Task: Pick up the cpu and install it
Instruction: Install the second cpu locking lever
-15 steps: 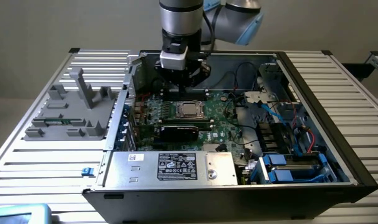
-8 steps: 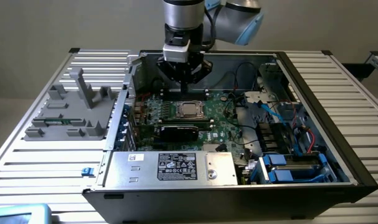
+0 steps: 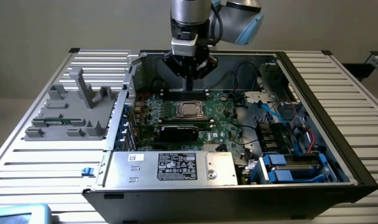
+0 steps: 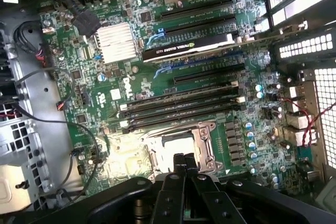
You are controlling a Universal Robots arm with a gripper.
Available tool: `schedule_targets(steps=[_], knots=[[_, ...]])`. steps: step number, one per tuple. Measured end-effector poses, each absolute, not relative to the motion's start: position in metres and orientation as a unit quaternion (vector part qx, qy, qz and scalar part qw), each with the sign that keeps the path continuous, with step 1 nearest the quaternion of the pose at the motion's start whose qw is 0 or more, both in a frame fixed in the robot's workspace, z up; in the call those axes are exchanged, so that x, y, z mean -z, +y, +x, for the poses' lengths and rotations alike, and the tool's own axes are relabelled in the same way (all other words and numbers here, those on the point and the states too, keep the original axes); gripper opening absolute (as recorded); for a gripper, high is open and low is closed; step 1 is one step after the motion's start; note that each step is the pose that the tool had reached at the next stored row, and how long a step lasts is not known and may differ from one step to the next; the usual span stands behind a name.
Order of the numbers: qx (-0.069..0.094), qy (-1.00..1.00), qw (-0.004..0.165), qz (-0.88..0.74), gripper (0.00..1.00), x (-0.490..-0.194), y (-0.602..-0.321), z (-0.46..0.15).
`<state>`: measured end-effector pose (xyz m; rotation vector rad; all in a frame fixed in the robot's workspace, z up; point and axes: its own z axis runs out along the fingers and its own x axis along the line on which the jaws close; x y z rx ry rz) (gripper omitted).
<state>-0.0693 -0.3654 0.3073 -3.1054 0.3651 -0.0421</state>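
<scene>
The square silver-topped cpu (image 3: 189,109) sits in the metal-framed socket (image 4: 178,149) on the green motherboard (image 4: 131,85). The black gripper (image 3: 190,85) hovers at its 12 o'clock, fingers together, holding nothing. Keep any descent vertical and centred to avoid skewing the chip.

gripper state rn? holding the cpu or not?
Gripper: fingers together, nothing visible between them, hanging above the socket. The cpu sits in the socket, not in the gripper.
</scene>
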Motion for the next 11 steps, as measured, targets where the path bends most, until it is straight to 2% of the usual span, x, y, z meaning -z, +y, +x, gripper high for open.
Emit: schedule_targets(steps=[11], knots=[[0.014,0.117,0.007,-0.993,0.11,-0.3079,-0.3621,-0.064]])
